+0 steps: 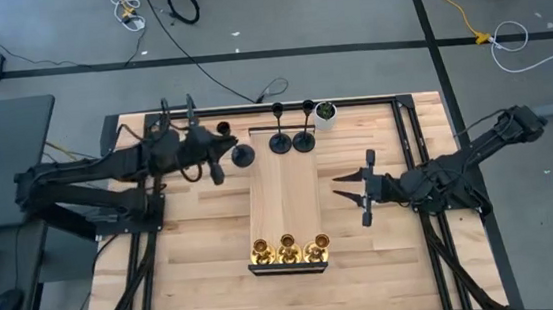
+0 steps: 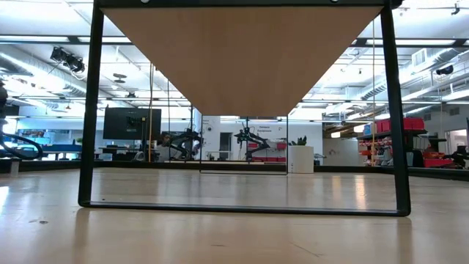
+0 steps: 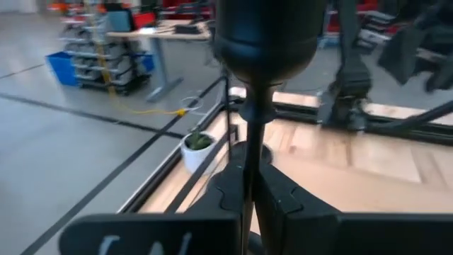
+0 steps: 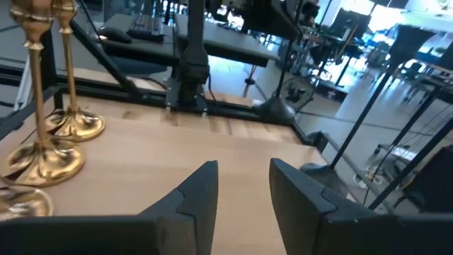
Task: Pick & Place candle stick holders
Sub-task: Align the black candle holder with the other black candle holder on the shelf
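Left gripper (image 1: 219, 158) pinches the thin stem of a matte black candle stick holder (image 1: 241, 156), gripping it at the far left of the pale wood-plank worktop (image 1: 190, 253), just left of a raised light wooden board (image 1: 283, 200). In the left wrist view the dark fingers (image 3: 233, 195) close on the stem below the rounded black cup. Two more matte black holders (image 1: 291, 140), each with a round base, slim stem and small cup, stand upright at the board's far end, beside a small white pot with green plant (image 1: 325, 114). Three shiny brass-gold holders (image 1: 288, 248) stand in a row at the board's near edge; their flared polished bases gleam in the right wrist view. Right gripper (image 1: 360, 189) hangs with its fingers spread, holding nothing, right of the board. The word "Equipment" shows on the back wall.
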`<act>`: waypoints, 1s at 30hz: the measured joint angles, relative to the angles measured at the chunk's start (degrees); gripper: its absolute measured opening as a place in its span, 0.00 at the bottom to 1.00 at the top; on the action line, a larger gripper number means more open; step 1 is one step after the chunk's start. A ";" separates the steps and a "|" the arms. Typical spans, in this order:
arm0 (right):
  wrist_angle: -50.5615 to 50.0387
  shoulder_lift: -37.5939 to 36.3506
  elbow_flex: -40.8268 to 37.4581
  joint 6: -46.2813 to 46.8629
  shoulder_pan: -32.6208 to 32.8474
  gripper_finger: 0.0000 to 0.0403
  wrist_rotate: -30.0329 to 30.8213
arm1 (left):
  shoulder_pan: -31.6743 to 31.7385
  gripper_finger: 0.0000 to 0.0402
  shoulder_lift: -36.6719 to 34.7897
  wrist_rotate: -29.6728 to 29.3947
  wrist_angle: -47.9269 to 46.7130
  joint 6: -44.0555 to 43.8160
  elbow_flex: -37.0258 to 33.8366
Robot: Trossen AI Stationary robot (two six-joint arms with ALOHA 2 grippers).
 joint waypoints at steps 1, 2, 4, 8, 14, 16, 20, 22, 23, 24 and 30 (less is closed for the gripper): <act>0.41 0.00 0.00 -0.41 -0.21 0.32 0.00 | 1.04 0.03 0.53 1.77 0.64 0.40 0.02; 0.91 -0.01 0.00 -0.97 -0.47 0.32 0.00 | 2.00 0.03 0.95 2.47 0.54 1.08 0.02; 1.99 -0.02 0.00 -2.08 -0.92 0.32 0.00 | 4.13 0.03 1.86 2.79 0.70 2.05 0.02; 3.21 -0.02 0.00 -2.65 -1.46 0.32 0.00 | 8.92 0.03 4.43 9.07 1.99 2.93 0.01; 3.43 -0.02 0.00 -2.27 -1.52 0.32 -0.30 | 15.30 0.03 7.93 21.64 7.21 4.65 0.02; 3.43 -0.02 0.00 -1.78 -1.54 0.32 -1.51 | 16.90 0.03 8.77 24.76 8.09 5.36 0.02; 3.40 -0.02 0.00 -1.59 -1.52 0.32 -2.95 | 18.96 0.03 10.35 26.65 8.53 5.91 0.02; 3.40 -0.02 0.00 -1.52 -1.52 0.32 -2.92 | 19.88 0.03 11.12 28.35 8.54 5.87 0.00; 3.40 -0.02 0.00 -1.52 -1.52 0.32 -2.88 | 20.22 0.03 11.45 29.73 9.00 5.87 0.00; 3.38 -0.02 0.00 -1.55 -1.52 0.32 -2.86 | 20.41 0.03 11.73 30.95 9.44 5.91 0.00; 3.40 -0.02 0.00 -1.70 -1.52 0.32 -2.84 | 20.99 0.03 13.53 32.95 12.80 6.00 0.00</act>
